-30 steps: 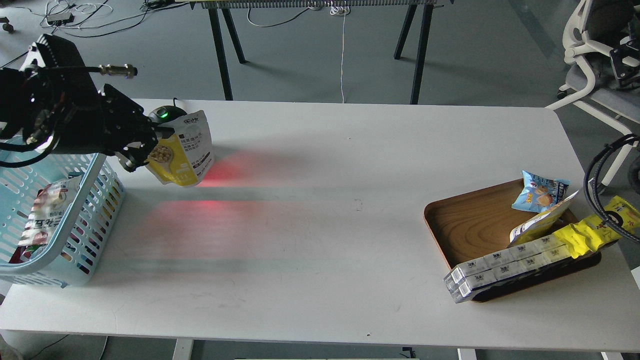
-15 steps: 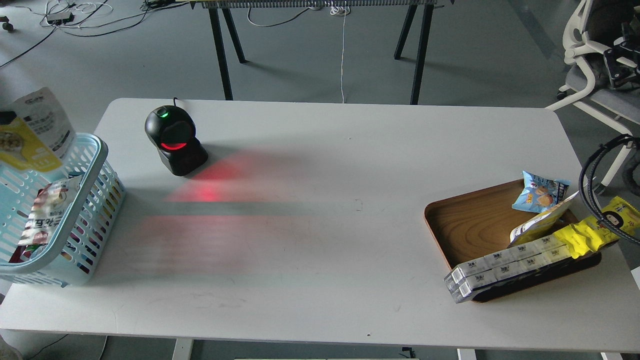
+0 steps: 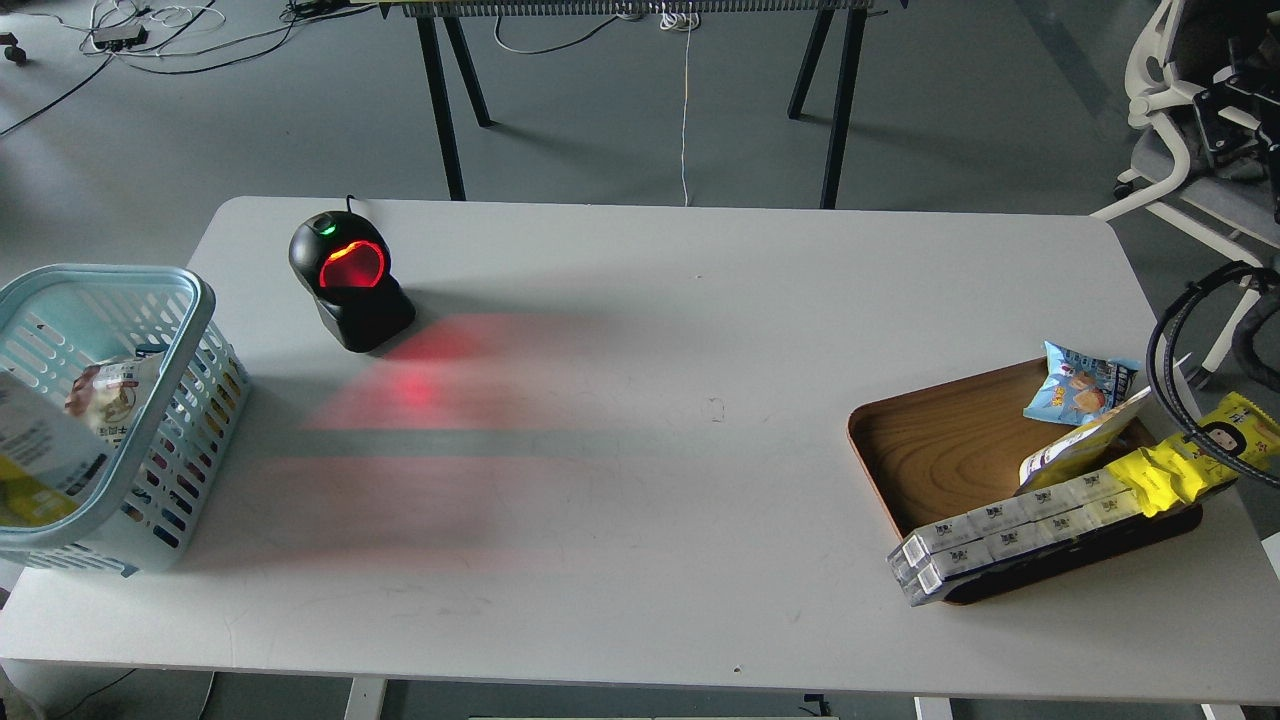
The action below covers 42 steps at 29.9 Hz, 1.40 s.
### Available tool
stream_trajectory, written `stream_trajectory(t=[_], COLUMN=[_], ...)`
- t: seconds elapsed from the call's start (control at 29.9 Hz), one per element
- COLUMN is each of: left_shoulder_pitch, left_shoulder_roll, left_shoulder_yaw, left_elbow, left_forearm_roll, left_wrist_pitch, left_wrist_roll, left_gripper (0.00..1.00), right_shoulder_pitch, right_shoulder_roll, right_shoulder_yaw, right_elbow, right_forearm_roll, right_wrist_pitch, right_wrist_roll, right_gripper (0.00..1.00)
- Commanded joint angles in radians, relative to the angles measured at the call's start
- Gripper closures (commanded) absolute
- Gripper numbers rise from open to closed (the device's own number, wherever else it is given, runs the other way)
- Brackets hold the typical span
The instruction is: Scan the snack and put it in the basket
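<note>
Snack's in the basket, pretty much done

The snack (image 3: 35, 455) sits inside the basket (image 3: 190, 330) at the left edge, well away from the scanner (image 3: 350, 280); neither gripper is in view, so can't tell the fingers' state.

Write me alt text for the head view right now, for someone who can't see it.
A yellow and white snack pouch lies inside a light blue basket at the left edge of a white table. A black barcode scanner glows red behind it, and a wooden tray of snacks sits at the right. No gripper is in view.
</note>
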Motion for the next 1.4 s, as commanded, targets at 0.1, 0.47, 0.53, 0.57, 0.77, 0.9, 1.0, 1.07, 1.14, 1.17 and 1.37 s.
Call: stream_trajectory(t=[0.1,0.47,0.53,0.57,0.77,0.9,1.0,1.07,1.14,1.17,1.37], left_shoulder_pitch=[-0.031,-0.12,-0.149,-0.159,-0.161,-0.156,-0.156,-0.158,-0.153,-0.147,-0.104], left_shoulder_roll=[0.0,-0.121,-0.18,-0.219,-0.384,-0.527,-0.647,-0.736,-0.814,-0.848,-1.029], left_shoulder_yaw=[-0.052,-0.196,-0.218,-0.227,-0.229,-0.229,-0.23,-0.236,-0.256,-0.268,-0.299], left_elbow=[0.001,0.081,0.114,0.139,0.274,0.406,0.534,0.62,0.688,0.714,0.841], left_forearm_roll=[-0.349,-1.125,-1.27,-1.359,-1.872,-2.102,-2.179,-2.214,-2.254,-2.282,-2.561], left_wrist_pitch=[-0.04,-0.339,-0.365,-0.373,-0.404,-0.41,-0.412,-0.412,-0.415,-0.416,-0.435], left_wrist_roll=[0.0,0.0,0.0,0.0,0.016,0.027,0.024,0.024,0.03,0.033,0.097], left_gripper=[0.27,0.21,0.19,0.18,0.04,0.01,0.01,0.01,0.01,0.01,0.01], right_shoulder_pitch=[0.0,0.04,0.054,0.063,0.107,0.114,0.12,0.121,0.123,0.126,0.157], right_shoulder_roll=[-0.002,-0.017,-0.022,-0.024,-0.019,-0.013,-0.002,0.028,0.064,0.081,0.185], right_shoulder_yaw=[-0.003,-0.001,-0.001,-0.001,0.001,0.001,0.007,0.016,0.024,0.027,0.045], right_elbow=[0.002,-0.008,-0.008,-0.008,-0.015,-0.023,-0.052,-0.081,-0.11,-0.127,-0.202], right_forearm_roll=[0.0,-0.035,-0.045,-0.049,-0.091,-0.091,-0.091,-0.091,-0.091,-0.091,-0.091], right_wrist_pitch=[0.0,0.0,0.0,0.0,0.0,0.0,0.0,0.0,0.0,0.0,0.0], right_wrist_roll=[0.0,0.001,0.001,0.0,-0.005,-0.005,-0.005,-0.005,-0.008,-0.009,-0.049], right_gripper=[0.01,0.01,0.01,0.01,0.01,0.01,0.01,0.01,0.01,0.01,0.01])
